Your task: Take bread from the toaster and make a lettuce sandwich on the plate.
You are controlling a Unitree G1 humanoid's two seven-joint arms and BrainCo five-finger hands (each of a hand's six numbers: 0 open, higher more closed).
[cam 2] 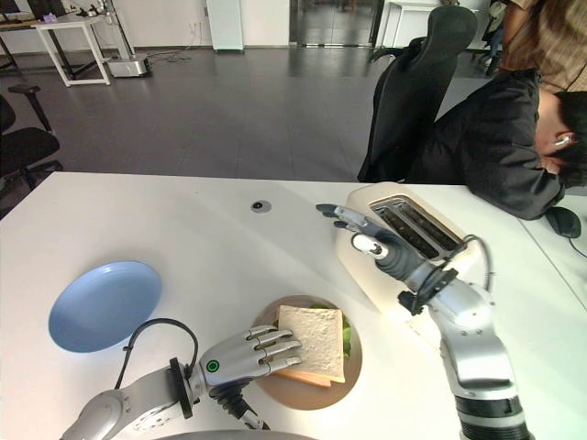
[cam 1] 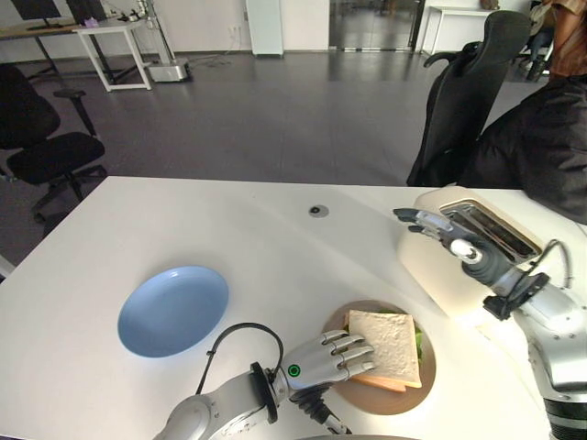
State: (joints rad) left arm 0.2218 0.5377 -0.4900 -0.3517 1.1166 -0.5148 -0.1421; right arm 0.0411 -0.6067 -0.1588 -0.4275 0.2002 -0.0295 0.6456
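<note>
Left hand [cam 1: 330, 359] lay low at the near-left rim of the brown plate [cam 1: 404, 401], fingers stretched nearly flat with their tips over the left part of the sandwich [cam 1: 385, 346], gripping nothing. Right hand [cam 1: 448, 236] hung above the left end of the toaster [cam 1: 431, 275], fingers spread and empty. The sandwich sat on the brown plate, just in front of the toaster on the worktop [cam 1: 229, 229]; a blue plate [cam 1: 172, 310] lay well apart to the left.

The sandwich looked light and soft, easily dented by a firm squeeze, and probably loose as a stack: the top slice [cam 1: 390, 335] could slide on the slick lettuce [cam 1: 419, 344]. Taking it low at two opposite edges, catching both slices together, seemed the safest hold.

Most of the lower slice was covered, and the lettuce showed as no more than a green fringe at the right side. The toaster's slots [cam 1: 491, 229] were dark and partly behind the right hand, so whether any bread remained inside could not be told.
</note>
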